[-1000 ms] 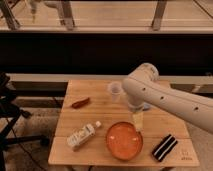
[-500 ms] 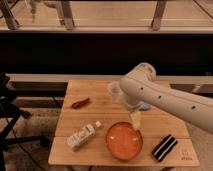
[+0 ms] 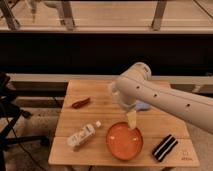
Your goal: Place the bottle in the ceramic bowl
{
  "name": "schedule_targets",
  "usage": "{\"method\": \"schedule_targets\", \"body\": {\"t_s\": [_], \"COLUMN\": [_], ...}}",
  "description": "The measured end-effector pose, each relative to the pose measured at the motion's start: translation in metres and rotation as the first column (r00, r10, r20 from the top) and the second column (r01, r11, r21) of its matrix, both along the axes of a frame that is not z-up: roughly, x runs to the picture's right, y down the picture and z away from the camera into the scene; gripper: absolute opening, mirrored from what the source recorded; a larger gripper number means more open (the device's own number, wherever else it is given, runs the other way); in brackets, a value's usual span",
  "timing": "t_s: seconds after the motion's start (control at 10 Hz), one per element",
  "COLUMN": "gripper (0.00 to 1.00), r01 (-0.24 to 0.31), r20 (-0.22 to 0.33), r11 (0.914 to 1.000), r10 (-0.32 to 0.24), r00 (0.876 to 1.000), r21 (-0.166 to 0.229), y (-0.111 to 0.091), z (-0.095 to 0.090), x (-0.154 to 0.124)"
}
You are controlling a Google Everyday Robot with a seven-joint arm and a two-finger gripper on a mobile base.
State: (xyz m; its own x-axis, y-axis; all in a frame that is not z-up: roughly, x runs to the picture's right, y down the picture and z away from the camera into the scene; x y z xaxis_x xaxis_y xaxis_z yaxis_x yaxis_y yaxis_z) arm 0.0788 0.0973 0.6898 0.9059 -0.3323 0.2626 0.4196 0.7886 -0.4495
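The whitish bottle (image 3: 82, 136) lies on its side on the wooden table (image 3: 100, 107), front left, its small white cap pointing toward the middle. The glossy orange ceramic bowl (image 3: 124, 141) sits to its right near the front edge. My gripper (image 3: 131, 119) hangs from the white arm (image 3: 160, 97) well above the bowl's far rim, about a hand-width right of the bottle. Nothing shows in it.
A red chili pepper (image 3: 80, 103) lies at the table's left. A black-and-white packet (image 3: 164, 147) lies at the front right. A clear plastic cup (image 3: 115, 89) and a bluish thing (image 3: 144, 105) sit behind the arm. A black chair (image 3: 7, 115) stands at the left.
The arm has swung a little left and forward, keeping the gripper at the same height over the bowl's far rim. The bottle and bowl have not moved.
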Motion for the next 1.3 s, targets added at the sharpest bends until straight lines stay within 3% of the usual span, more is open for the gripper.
{"method": "schedule_targets", "body": {"t_s": [0.2,0.6,0.9,1.3], "gripper": [1.0,1.0,1.0,1.0], "r01": [0.026,0.081,0.136,0.191], "r20": [0.035,0.066,0.102,0.135], "r11": [0.9996,0.9965,0.9905,0.9814], "r10": [-0.025,-0.079,-0.133,-0.188], "r00": [0.999,0.995,0.986,0.973], "r21": [-0.008,-0.022,-0.019,-0.011], "y": [0.0,0.003,0.004,0.008], "z": [0.002,0.005,0.006,0.005], "x": [-0.022,-0.035,-0.071,-0.086]}}
